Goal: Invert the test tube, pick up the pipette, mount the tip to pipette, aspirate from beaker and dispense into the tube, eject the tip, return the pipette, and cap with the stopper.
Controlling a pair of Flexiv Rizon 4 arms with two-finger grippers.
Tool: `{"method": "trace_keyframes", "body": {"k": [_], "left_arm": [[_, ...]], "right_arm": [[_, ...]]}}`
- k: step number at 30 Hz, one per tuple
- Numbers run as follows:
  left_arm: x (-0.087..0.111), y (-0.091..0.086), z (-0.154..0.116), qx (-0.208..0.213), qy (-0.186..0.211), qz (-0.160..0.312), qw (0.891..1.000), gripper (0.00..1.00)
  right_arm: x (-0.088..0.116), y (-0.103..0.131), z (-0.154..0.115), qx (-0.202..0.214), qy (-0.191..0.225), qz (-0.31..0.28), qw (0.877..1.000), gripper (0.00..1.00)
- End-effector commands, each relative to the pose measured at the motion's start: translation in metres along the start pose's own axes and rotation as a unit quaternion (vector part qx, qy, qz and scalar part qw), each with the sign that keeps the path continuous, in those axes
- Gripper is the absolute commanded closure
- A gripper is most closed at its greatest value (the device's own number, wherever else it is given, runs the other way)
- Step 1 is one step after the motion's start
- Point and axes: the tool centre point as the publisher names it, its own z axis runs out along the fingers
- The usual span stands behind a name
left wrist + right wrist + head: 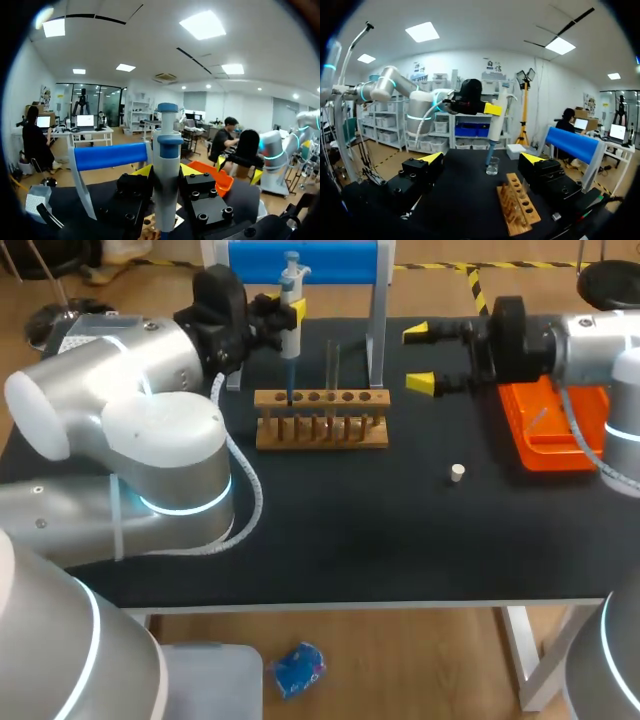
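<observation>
Pipette (291, 280) stands upright near the tabletop's (330, 540) far edge, pinched in the left hand (290, 312), tip in the air near the rack (320, 432). Right hand (422, 358) spread. Stopper (457, 474) lies right of middle.

Black bench (350, 540) with a wooden rack (320, 430) around the middle toward the back, a row of holes along its top. Orange tray (545, 445) lies well off to the rack's right. A stand with a blue top bar (340, 262) sits just behind the rack.
</observation>
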Motion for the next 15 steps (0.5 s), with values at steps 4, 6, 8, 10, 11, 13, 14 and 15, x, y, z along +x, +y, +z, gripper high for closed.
{"method": "trace_keyframes", "body": {"k": [4,6,8,10,11,13,14,15], "left_arm": [[-0.017,-0.007,0.028,-0.054,-0.102,-0.02,0.993,1.0],[-0.024,-0.008,0.03,-0.062,-0.113,-0.025,0.991,1.0],[-0.03,-0.008,0.033,-0.07,-0.129,-0.026,0.989,1.0],[-0.037,-0.008,0.035,-0.076,-0.141,-0.03,0.987,1.0],[-0.04,-0.008,0.035,-0.079,-0.146,-0.032,0.986,1.0],[-0.046,-0.009,0.037,-0.083,-0.155,-0.034,0.984,1.0],[-0.049,-0.01,0.037,-0.083,-0.157,-0.035,0.984,1.0],[-0.052,-0.01,0.038,-0.085,-0.161,-0.034,0.983,1.0]], "right_arm": [[-0.009,0.005,0.001,0.013,-0.068,0.018,0.997,0.0],[-0.016,0.001,0.003,0.025,-0.09,0.031,0.995,0.0],[-0.023,-0.002,0.005,0.027,-0.108,0.042,0.993,0.0],[-0.031,-0.005,0.007,0.034,-0.122,0.048,0.991,0.0],[-0.035,-0.006,0.008,0.034,-0.128,0.052,0.99,0.0],[-0.044,-0.008,0.01,0.047,-0.145,0.053,0.987,0.0],[-0.048,-0.009,0.011,0.046,-0.148,0.054,0.986,0.0],[-0.053,-0.009,0.013,0.047,-0.154,0.056,0.985,0.0]]}}
